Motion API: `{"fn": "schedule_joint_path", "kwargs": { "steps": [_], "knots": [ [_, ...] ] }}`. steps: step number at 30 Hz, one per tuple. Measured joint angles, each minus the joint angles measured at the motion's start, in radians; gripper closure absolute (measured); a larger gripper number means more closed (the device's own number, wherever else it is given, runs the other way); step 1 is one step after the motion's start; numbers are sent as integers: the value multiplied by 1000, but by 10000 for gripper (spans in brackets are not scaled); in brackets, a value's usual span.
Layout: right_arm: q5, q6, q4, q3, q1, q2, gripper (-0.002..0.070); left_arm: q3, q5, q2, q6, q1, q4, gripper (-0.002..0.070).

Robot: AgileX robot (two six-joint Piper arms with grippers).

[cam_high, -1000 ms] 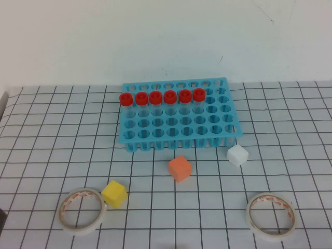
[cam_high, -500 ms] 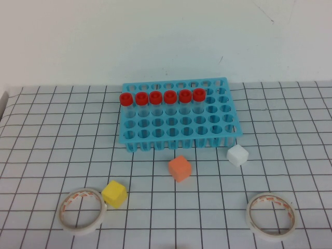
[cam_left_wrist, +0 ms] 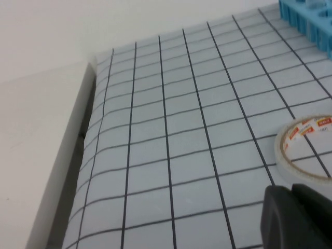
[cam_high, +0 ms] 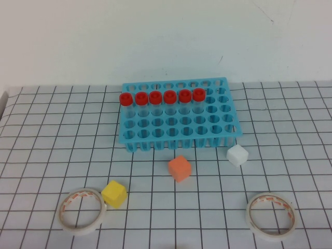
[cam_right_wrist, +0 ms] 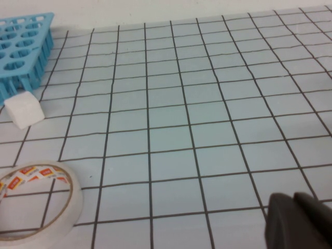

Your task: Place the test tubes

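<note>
Six red-capped test tubes [cam_high: 163, 97] stand upright side by side in one row toward the back of the blue rack [cam_high: 179, 136]. Two holes at that row's right end are empty, as are the front rows. No loose tube visible on the tabletop [cam_high: 290, 155]. Judged: placing done, or nothing left in view to place. Left gripper [cam_left_wrist: 293, 218] low over near-left tabletop, beside a tape roll [cam_left_wrist: 306, 150], fingers pressed together, empty. Right gripper [cam_right_wrist: 296, 220] near-right, fingers likewise together, holding nothing

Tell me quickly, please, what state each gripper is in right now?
Left gripper: closed, holding nothing, low beside the left tape roll.
Right gripper: closed, holding nothing, low near the right tape roll.
</note>
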Motion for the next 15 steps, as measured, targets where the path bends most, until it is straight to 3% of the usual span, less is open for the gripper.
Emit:
{"fn": "schedule_joint_path", "kwargs": {
  "steps": [15],
  "knots": [
    [0,0,0,0,0,0,678,-2,44,-2,-61,0,-16,676]
  ]
}}
